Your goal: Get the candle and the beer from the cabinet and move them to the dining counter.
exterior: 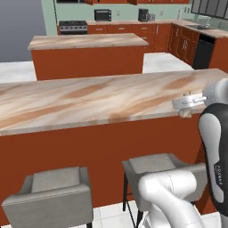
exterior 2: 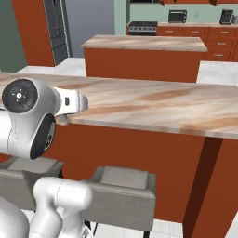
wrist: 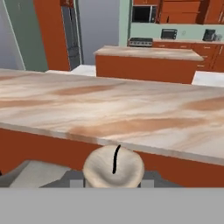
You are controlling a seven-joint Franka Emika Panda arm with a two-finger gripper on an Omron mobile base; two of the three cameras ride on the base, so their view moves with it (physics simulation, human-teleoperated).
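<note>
Candle (wrist: 113, 166) sits at bottom centre of the hand view, pale domed top with a dark wick, clamped between the pincer (wrist: 113, 180) tips; pincer clenched on it. In the left base view the pincer (exterior: 190, 103) is at mid right, just over the near edge of the dining desk (exterior: 89, 100), with a pale lump, likely the candle (exterior: 185, 113), under it. Right base view: white hand at mid left, at the desk (exterior 2: 153, 104) edge.

Candle is not yet set down; it hangs at the desk's near rim, apparently still off the stone top. Grey stool (exterior: 51, 189) stands below at lower left.

Judgement: first half of the job is nearly finished, carry done, placing left. No beer seen on the desk, so the bottle presumably remains to be fetched from the cabinet.
</note>
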